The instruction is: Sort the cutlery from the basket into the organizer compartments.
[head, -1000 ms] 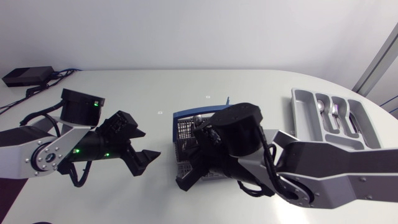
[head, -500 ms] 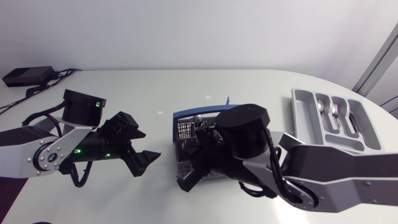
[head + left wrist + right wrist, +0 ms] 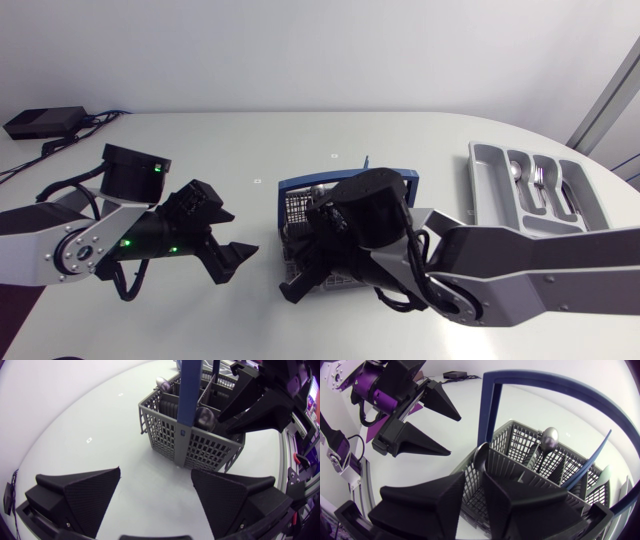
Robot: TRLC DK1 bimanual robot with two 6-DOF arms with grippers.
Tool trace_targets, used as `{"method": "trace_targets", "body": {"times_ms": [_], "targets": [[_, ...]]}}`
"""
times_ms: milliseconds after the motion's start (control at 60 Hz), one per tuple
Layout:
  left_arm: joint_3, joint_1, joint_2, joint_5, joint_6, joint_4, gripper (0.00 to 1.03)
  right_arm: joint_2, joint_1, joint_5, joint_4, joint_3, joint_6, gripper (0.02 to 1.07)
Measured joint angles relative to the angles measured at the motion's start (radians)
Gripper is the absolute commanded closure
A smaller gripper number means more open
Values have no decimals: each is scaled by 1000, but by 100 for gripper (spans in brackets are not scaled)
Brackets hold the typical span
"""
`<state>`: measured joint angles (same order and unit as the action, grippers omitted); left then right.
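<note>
Two arms are recorded at the white tabletop (image 3: 250,140). Over the last second the right arm's wrist is seen to have swung a little toward the organizer side and then back toward the left. The right hand (image 3: 474,485) has thereby been carried slightly further over the near corner of the grey wire basket (image 3: 200,447). The left arm has not been moved. The right hand's fingers are set with only a narrow gap, poised at the basket's rim just short of a spoon (image 3: 481,457), and nothing is seen held between them. A second spoon (image 3: 550,437) stands deeper in, beyond the blue handle (image 3: 492,410). This is judged to be alignment for a pick, with no piece yet lifted. The left hand (image 3: 156,470) is held wide and empty, near the basket but apart from it. The grey organizer (image 3: 490,180) lies well apart at the right, with some cutlery already in its compartments. Two small marks are noted on the tabletop, and a black box (image 3: 40,122) with cables at its far left corner.
</note>
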<state>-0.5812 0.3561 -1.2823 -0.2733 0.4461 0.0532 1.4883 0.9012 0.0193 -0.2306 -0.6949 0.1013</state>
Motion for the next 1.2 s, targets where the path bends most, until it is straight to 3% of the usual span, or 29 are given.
{"method": "trace_targets", "body": {"times_ms": [533,683,983,1200], "targets": [[0,0,-13,-3,0,-3,5,0,0,8,27,-69,26,61],[0,0,-19,-3,0,-3,5,18,0,8,48,-109,31,70],[0,-1,-24,-4,4,-3,5,62,0,8,138,-151,57,70],[0,-2,-29,-7,4,-6,5,62,0,8,188,-195,61,77]]}}
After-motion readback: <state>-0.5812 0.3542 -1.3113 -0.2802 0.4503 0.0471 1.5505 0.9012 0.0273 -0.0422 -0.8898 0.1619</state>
